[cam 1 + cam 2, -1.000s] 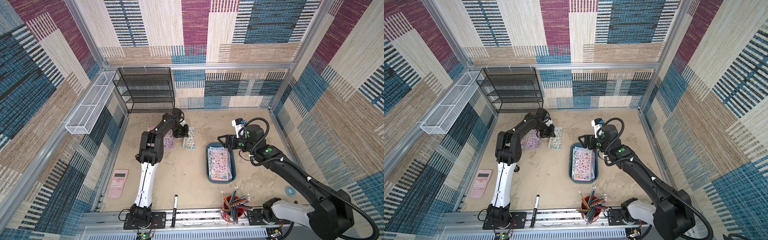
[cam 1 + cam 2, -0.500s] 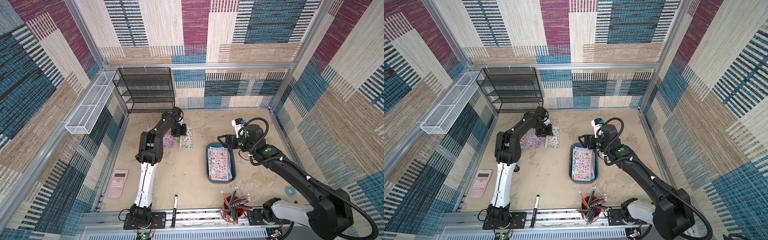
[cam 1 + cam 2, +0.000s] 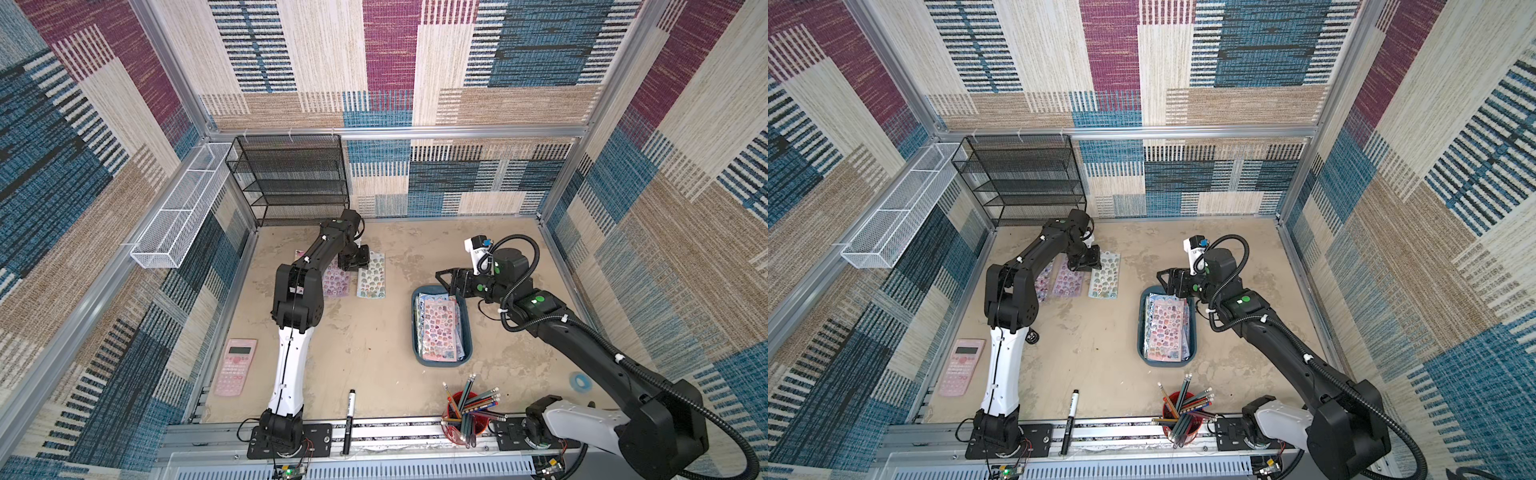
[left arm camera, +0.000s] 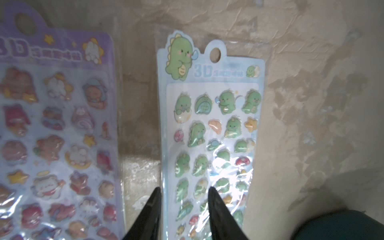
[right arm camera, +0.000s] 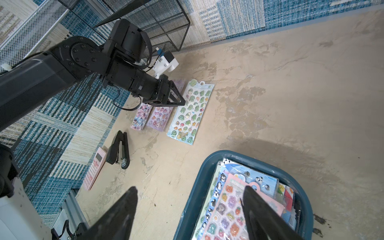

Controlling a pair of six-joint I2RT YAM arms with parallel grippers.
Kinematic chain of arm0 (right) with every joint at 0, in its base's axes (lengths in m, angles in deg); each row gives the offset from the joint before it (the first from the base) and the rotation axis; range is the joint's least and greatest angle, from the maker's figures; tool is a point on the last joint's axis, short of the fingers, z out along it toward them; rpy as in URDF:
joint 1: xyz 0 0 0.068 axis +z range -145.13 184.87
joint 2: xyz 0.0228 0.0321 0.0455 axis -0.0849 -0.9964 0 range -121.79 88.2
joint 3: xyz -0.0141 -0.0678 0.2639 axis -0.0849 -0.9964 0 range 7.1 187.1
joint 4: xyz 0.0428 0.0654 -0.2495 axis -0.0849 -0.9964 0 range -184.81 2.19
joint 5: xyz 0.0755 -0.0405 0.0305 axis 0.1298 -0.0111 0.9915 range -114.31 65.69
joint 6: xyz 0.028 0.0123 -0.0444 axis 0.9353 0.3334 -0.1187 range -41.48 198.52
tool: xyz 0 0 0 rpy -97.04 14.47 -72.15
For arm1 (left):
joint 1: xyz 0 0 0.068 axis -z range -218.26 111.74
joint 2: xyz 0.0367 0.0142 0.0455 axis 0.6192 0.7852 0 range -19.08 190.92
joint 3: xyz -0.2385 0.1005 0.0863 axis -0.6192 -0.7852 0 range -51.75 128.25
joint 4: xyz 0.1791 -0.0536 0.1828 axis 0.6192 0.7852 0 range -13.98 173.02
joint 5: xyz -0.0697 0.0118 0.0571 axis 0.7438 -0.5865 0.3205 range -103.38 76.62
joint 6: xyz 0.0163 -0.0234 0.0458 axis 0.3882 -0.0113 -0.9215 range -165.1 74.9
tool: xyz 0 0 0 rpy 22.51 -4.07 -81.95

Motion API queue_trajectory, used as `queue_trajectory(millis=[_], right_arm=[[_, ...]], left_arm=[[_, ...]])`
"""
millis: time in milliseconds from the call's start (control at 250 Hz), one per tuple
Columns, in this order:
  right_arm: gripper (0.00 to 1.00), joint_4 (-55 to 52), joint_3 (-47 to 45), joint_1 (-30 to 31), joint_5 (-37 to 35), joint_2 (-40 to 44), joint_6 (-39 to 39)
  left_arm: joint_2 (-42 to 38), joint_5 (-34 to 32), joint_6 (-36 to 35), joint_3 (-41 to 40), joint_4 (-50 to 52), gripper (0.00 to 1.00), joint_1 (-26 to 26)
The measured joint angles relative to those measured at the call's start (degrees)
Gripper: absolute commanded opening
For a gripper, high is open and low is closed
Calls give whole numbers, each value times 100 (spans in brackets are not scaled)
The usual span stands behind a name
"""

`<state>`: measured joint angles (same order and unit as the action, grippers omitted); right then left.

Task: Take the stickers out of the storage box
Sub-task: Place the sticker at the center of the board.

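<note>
Left end effector point(image 4: 185, 189) partly open, empty, low over stained beige tabletop point(image 4: 311, 104), carpet-patterned walls point(image 3: 390, 62) around.

both top views show me the whole table point(image 3: 374, 332) steeply from high at the front, my left wrist camera sits close over the green dinosaur sheet point(image 4: 214, 133), my right one sees it from farther, across the storage box point(image 5: 196, 197).

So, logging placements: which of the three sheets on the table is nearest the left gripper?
The pale-blue dinosaur sheet, beside the lilac sheet; the left gripper hangs over its edge.
</note>
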<state>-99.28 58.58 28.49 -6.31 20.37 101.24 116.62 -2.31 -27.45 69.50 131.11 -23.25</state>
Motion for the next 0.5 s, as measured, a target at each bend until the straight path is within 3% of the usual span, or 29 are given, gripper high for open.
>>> queue_trajectory(millis=[256, 500], right_arm=[[69, -282, 264, 13, -254, -50, -7], [59, -964, 540, 514, -1266, -330, -275]], left_arm=[[-638, -61, 2, -299, -4, 40, 15], [-1617, -313, 70, -1064, -35, 36, 428]])
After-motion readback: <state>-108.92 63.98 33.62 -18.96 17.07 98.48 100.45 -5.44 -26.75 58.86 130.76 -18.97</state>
